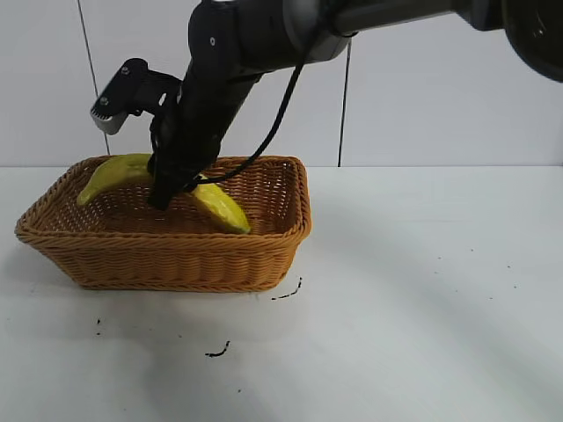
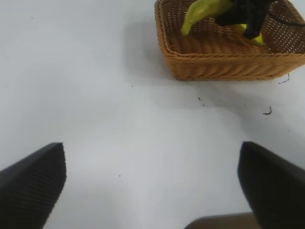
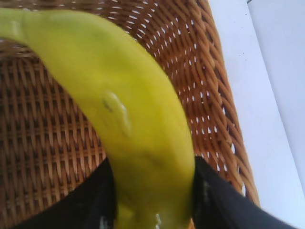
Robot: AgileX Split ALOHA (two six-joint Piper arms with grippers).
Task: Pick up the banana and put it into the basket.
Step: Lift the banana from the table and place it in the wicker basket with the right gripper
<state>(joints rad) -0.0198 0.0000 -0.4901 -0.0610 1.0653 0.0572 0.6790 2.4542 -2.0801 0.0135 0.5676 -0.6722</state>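
In the exterior view, the basket (image 1: pixel 167 255) sits at the left of the frame on the white table (image 1: pixel 422 308); the banana (image 1: pixel 114 173) arches inside it, one end raised over the rim at upper left, the other end dipping toward the basket's middle; the right gripper (image 1: pixel 171 189) reaches down from the upper right and clamps the banana near its midpoint, fingers closed narrowly against both sides of the fruit; whether the lower end touches the weave is hard to tell; small dark specks (image 1: pixel 218 352) lie on the table at lower centre. In the left wrist view, the left gripper (image 2: pixel 152 191) hangs over bare table, fingers spread wide, basket well apart at upper right.
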